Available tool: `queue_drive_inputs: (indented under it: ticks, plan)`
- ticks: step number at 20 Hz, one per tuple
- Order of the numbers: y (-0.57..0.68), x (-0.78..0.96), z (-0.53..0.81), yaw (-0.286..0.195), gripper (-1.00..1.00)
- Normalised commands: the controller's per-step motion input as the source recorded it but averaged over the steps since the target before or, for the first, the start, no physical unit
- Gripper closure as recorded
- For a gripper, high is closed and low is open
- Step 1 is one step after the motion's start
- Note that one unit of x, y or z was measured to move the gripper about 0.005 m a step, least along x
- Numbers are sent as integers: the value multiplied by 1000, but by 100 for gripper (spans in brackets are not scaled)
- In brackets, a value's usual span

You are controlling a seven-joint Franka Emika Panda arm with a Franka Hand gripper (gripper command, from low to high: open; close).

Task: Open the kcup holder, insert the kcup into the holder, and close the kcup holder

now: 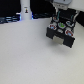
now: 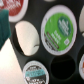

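- The kcup holder (image 1: 62,33) sits on the white table (image 1: 30,60) toward the exterior view's right, with its inner tray pulled out toward the camera and round slots showing.
- The end effector (image 1: 62,15) hangs directly above the open tray; the frames are too blurred to show how its jaws stand, so I cannot tell whether it is open, closed or gripping a pod.
- In the wrist view, a kcup (image 2: 58,29) with a green foil top sits seated in a round slot of the black tray (image 2: 75,52). Just beside it is a slot showing pale (image 2: 27,37), and another dark empty slot (image 2: 64,67) lies near.
- More pods with printed lids fill neighbouring slots, one red-topped (image 2: 12,9).
- Handling, as a judgement: the kcup looks light, thin-walled and crushable, with a smooth tapered side, so a gentle pinch across the rim suits it best.
- The holder seems stiff and much heavier; its drawer should slide shut with a push on the front.
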Motion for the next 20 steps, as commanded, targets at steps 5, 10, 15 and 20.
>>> queue_drive_inputs:
  ticks: [5,10,15,20]
  plan:
    - [-447,619,283,21,-100]
    - [-389,701,171,8,-100]
    - [-269,735,19,23,-100]
    - [-92,628,-118,62,-100]
